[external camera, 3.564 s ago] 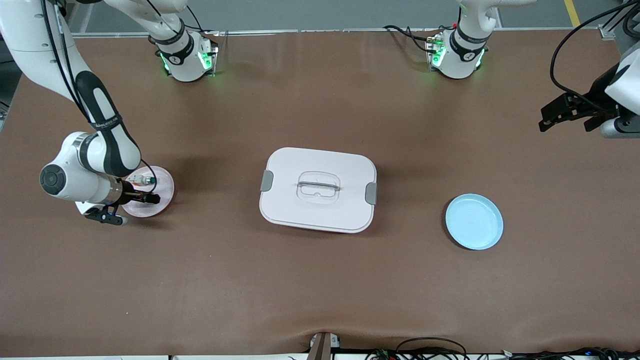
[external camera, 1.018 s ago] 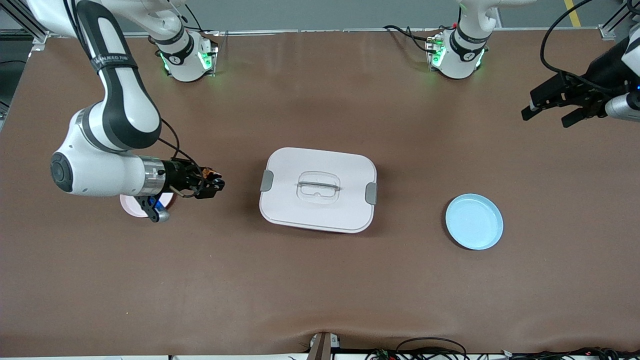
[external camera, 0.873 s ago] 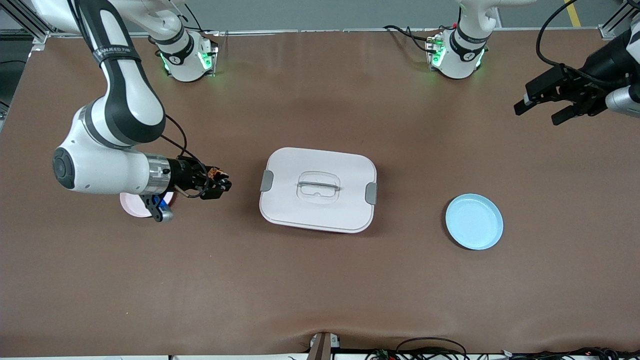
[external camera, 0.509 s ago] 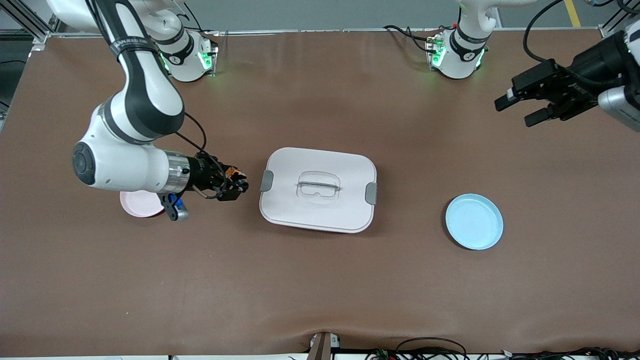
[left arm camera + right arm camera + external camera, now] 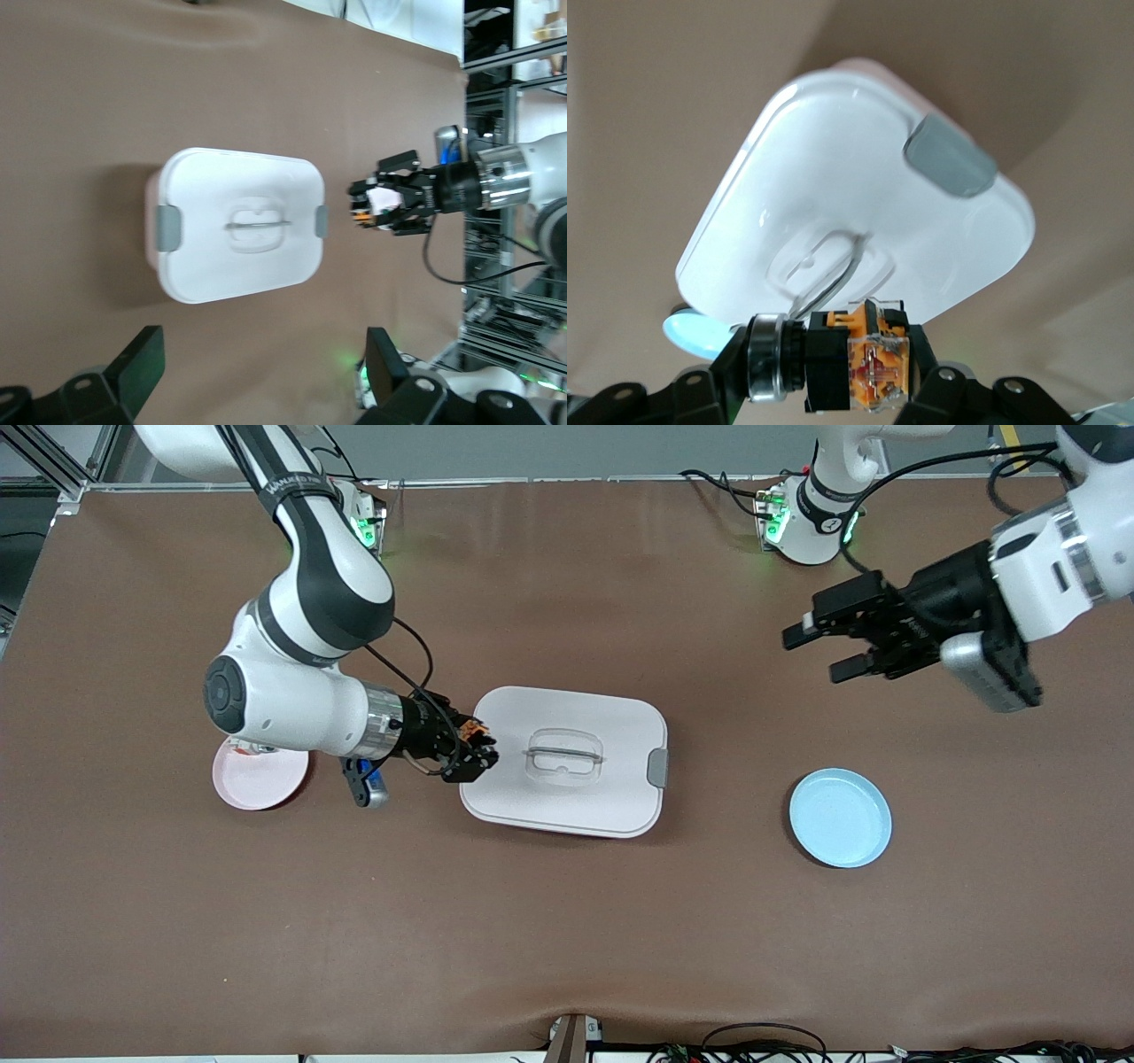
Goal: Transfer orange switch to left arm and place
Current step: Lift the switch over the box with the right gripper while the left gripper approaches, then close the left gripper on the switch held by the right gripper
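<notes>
My right gripper (image 5: 471, 751) is shut on the orange switch (image 5: 476, 737), a small part with a black body and orange housing. It hangs over the edge of the white box (image 5: 611, 784) at the right arm's end. In the right wrist view the switch (image 5: 864, 363) lies crosswise between the fingers (image 5: 943, 382), with the box lid (image 5: 833, 195) and a grey latch (image 5: 950, 159) below. My left gripper (image 5: 822, 652) hangs open and empty over bare table toward the left arm's end. The left wrist view shows the box (image 5: 235, 223) and, past it, the right gripper (image 5: 390, 197).
A pale blue plate (image 5: 840, 817) lies on the table toward the left arm's end, nearer the front camera than the left gripper. A pink plate (image 5: 257, 779) lies under the right arm's wrist. Brown table stretches between the box and the front edge.
The right arm carried the switch from the pink plate to the box's edge. The left gripper swung in from the table's end toward the box, still open.
</notes>
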